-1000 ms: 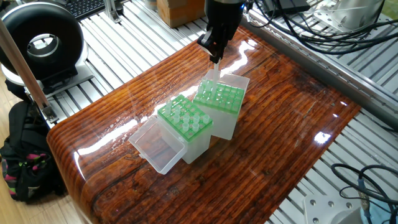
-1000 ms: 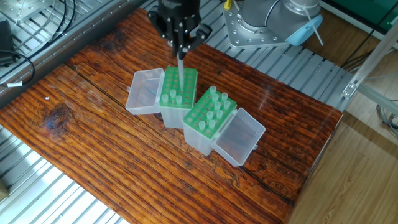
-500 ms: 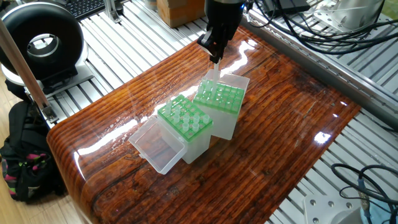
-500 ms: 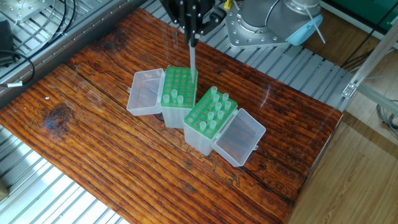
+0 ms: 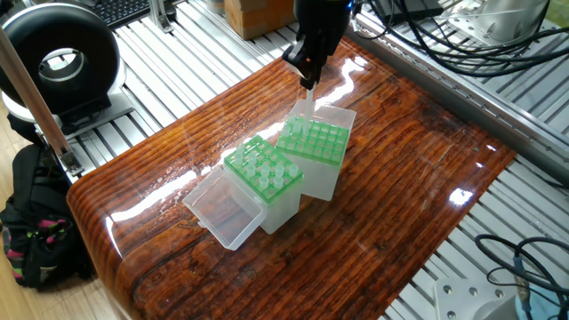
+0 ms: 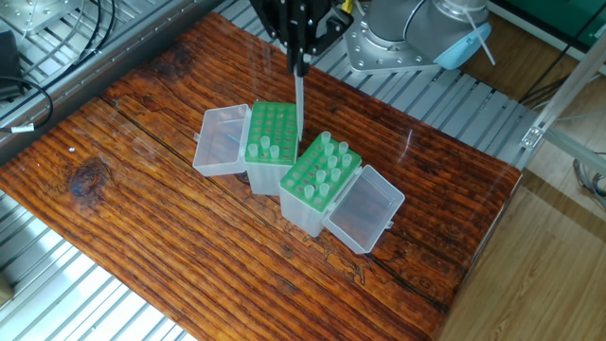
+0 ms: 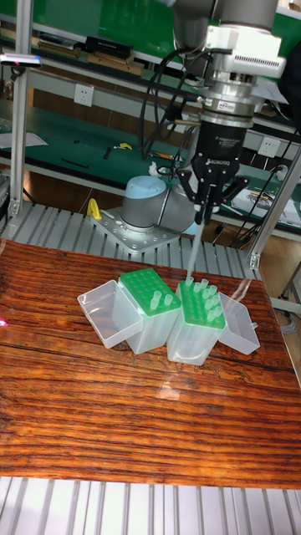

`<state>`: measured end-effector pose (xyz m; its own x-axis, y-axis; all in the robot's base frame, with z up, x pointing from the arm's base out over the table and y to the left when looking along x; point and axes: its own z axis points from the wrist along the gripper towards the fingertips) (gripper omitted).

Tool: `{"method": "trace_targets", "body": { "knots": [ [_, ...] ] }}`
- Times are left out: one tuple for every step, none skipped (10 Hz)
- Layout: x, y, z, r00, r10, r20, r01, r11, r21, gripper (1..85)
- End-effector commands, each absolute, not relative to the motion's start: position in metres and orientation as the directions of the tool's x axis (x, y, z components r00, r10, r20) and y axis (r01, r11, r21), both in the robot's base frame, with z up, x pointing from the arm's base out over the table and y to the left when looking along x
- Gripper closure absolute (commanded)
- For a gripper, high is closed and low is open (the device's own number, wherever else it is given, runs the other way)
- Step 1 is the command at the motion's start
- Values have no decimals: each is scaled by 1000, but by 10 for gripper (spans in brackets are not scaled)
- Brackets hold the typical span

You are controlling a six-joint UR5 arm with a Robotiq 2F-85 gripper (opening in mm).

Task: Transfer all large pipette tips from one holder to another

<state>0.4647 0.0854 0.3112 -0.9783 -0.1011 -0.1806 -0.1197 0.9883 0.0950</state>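
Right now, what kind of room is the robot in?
Probably a lab or robot workshop. The robot arm's pincer holds a pipette tip over green tip racks. The wooden table sits on metal framing, with loose cables and workbenches behind.

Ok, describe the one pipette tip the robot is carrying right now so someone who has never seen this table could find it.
On the brown wooden table stand two green racks side by side, each with a clear lid open beside it. Look above them: one whitish pipette tip hangs upright from the black gripper. Unlike the others, which sit in rack holes, it hangs in the air, held by its top in the jaws.
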Motion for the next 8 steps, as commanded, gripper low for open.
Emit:
{"method": "trace_targets", "body": {
  "knots": [
    [484,103,313,-972,-90,-217,-119,985,125,777],
    [486,107,311,-974,-88,-210,-115,986,118,777],
    [489,112,308,-974,-84,-209,-110,987,117,780],
    [492,116,304,-975,-77,-210,-103,988,114,780],
    [494,121,299,-976,-66,-207,-91,989,115,780],
    [494,124,293,-977,-61,-202,-84,991,107,783],
    [496,124,290,-978,-60,-200,-81,992,97,790],
    [493,122,288,-980,-68,-188,-85,992,88,790]
  ]
}}
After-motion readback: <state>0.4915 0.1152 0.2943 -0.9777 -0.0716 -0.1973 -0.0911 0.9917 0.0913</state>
